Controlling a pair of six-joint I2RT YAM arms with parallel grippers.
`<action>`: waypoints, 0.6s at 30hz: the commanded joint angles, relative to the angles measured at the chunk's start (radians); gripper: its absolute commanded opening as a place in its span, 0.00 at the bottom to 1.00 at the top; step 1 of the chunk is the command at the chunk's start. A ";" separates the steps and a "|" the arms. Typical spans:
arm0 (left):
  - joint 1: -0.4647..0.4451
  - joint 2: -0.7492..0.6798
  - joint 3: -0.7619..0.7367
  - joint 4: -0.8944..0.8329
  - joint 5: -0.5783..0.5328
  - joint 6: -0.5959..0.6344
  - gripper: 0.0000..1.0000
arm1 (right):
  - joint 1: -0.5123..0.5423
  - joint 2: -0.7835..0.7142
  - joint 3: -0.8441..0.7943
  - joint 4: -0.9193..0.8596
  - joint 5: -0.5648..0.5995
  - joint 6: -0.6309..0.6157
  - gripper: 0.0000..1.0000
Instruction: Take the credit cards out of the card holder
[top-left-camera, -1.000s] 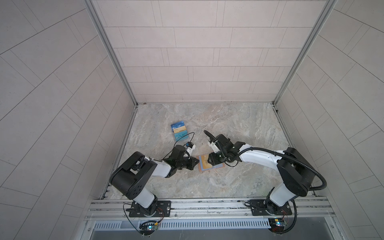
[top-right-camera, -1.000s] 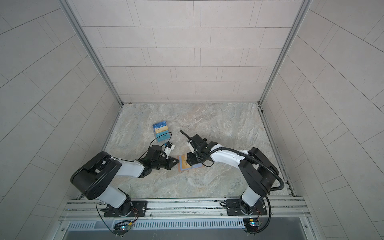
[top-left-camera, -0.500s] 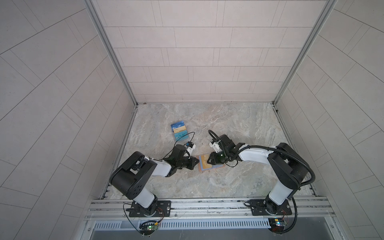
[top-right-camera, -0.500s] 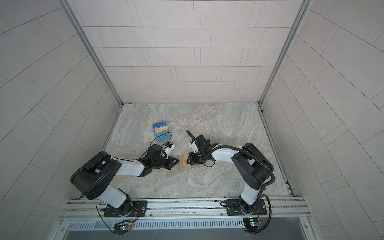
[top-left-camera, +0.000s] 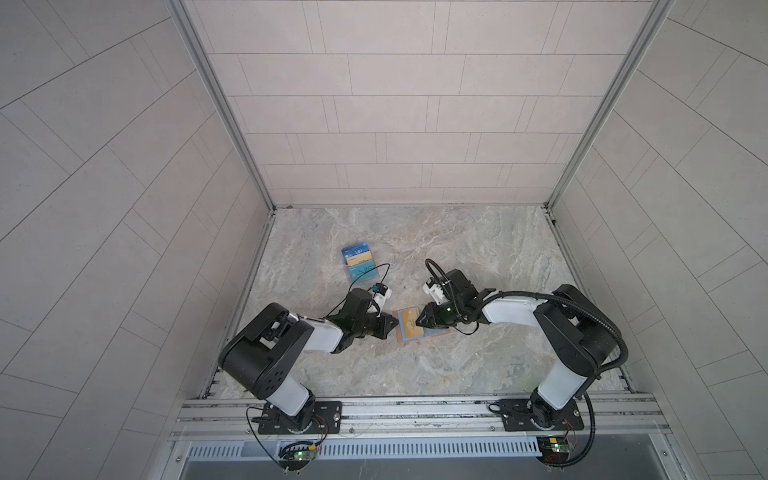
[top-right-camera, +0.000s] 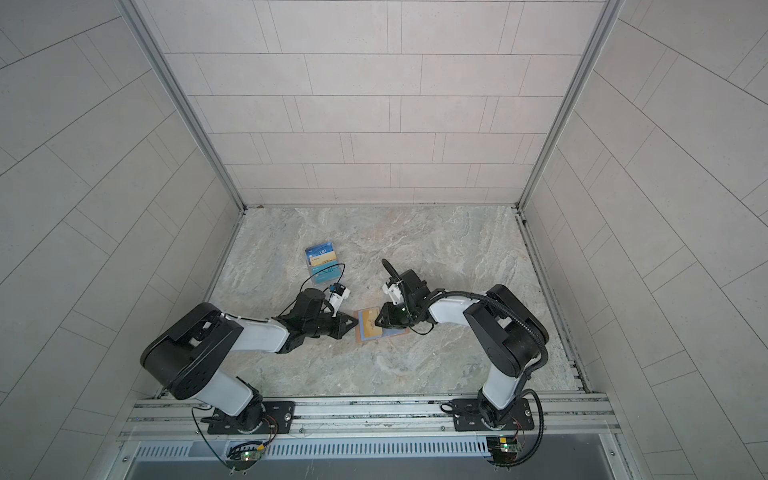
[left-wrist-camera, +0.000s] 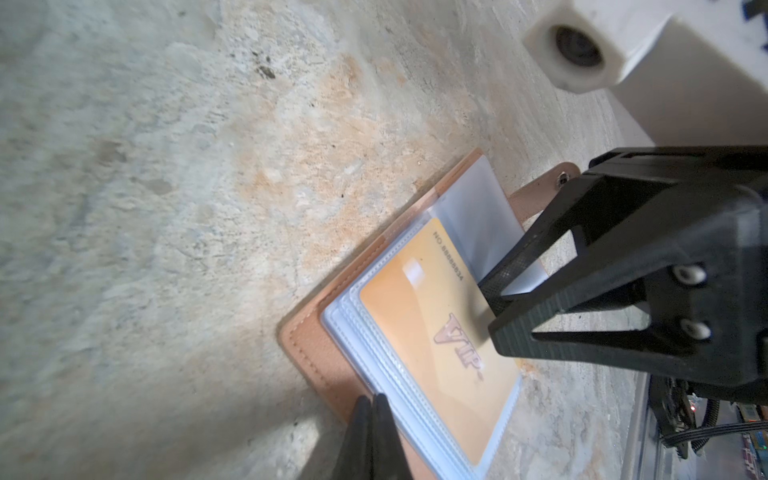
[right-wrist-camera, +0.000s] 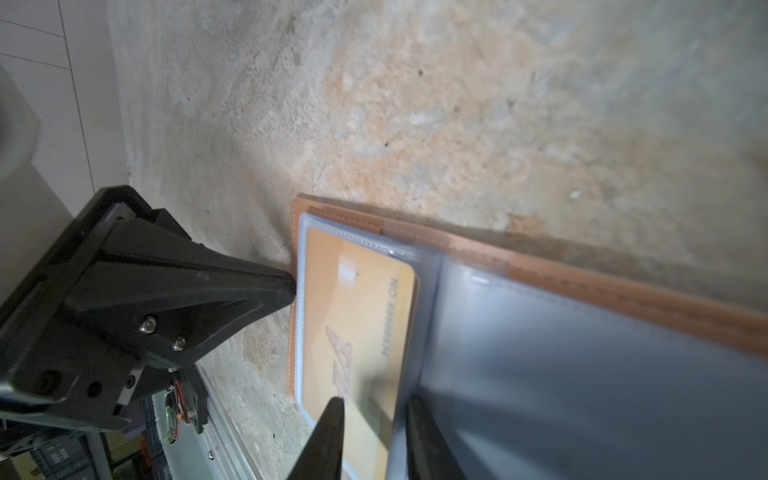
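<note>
The tan leather card holder (top-left-camera: 402, 337) (top-right-camera: 360, 337) lies open on the marble floor between my two arms. A gold credit card (left-wrist-camera: 419, 332) (right-wrist-camera: 357, 316) sits in the clear sleeve of its left page, and the other sleeve page (right-wrist-camera: 582, 374) looks empty. My left gripper (top-left-camera: 392, 326) (left-wrist-camera: 370, 400) is shut, with its tip pressing on the holder's leather edge (left-wrist-camera: 316, 357). My right gripper (top-left-camera: 419, 322) (right-wrist-camera: 374, 401) is tipped down onto the gold card near the fold. Its jaws are narrowly open, one tip on the card and the other at the sleeve's edge.
A small pile of blue, gold and teal cards (top-left-camera: 359, 261) (top-right-camera: 322, 264) lies behind the left arm toward the back left. Grey tiled walls close in the marble floor (top-left-camera: 478, 249) on three sides. A metal rail (top-left-camera: 415, 409) with both arm bases runs along the front.
My right gripper's jaws have narrowed over the gold card, and its arm has folded in closer to the holder. The left gripper has stayed on the holder's edge.
</note>
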 joint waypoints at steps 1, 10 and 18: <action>-0.002 0.007 0.009 -0.064 -0.019 0.023 0.00 | 0.000 -0.020 -0.005 0.065 -0.057 0.021 0.29; -0.002 0.005 0.016 -0.077 -0.025 0.024 0.00 | -0.013 -0.036 -0.006 0.052 -0.066 0.009 0.28; -0.002 0.004 0.016 -0.084 -0.026 0.027 0.00 | -0.017 -0.046 -0.003 0.038 -0.090 -0.005 0.27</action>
